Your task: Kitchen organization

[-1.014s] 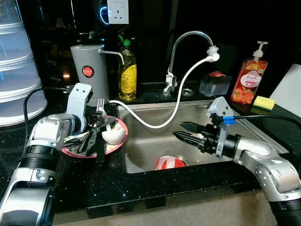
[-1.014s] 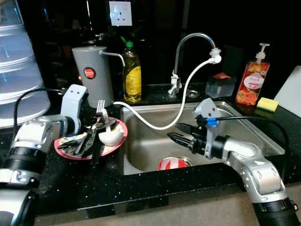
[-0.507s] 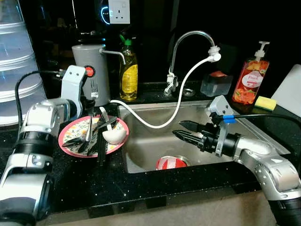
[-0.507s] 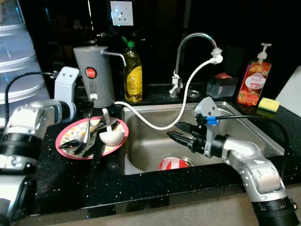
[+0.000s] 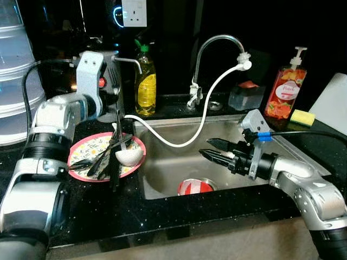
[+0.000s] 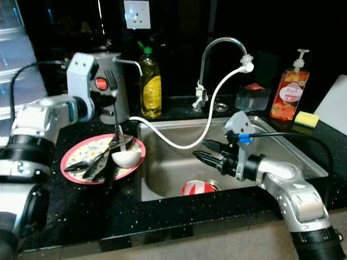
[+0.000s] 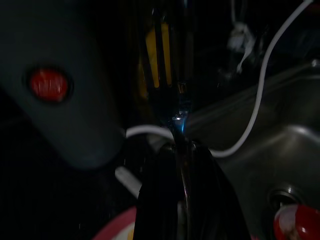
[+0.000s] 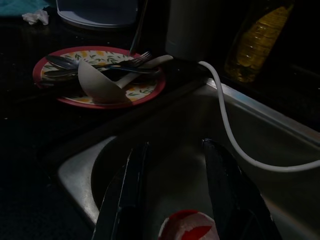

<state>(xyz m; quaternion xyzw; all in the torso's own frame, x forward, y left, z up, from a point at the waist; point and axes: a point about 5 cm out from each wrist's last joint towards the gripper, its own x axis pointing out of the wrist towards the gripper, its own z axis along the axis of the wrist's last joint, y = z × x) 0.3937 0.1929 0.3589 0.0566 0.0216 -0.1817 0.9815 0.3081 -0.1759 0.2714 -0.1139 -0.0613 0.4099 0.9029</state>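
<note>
Right eye view: left fingers (image 6: pixel 115 115) pinch a fork (image 6: pixel 112 89) upright above the plate (image 6: pixel 76 154); right fingers (image 6: pixel 201 151) spread.

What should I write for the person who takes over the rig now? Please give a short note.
Left gripper: shut on a fork, held upright above the pink plate.
Right gripper: open, holding nothing, over the sink.
Plate sits on the counter left of the sink, with a white ladle and dark cutlery on it. A red-and-white item lies at the drain.
Done: fork lifted. Left: place the fork, clear the plate.
</note>
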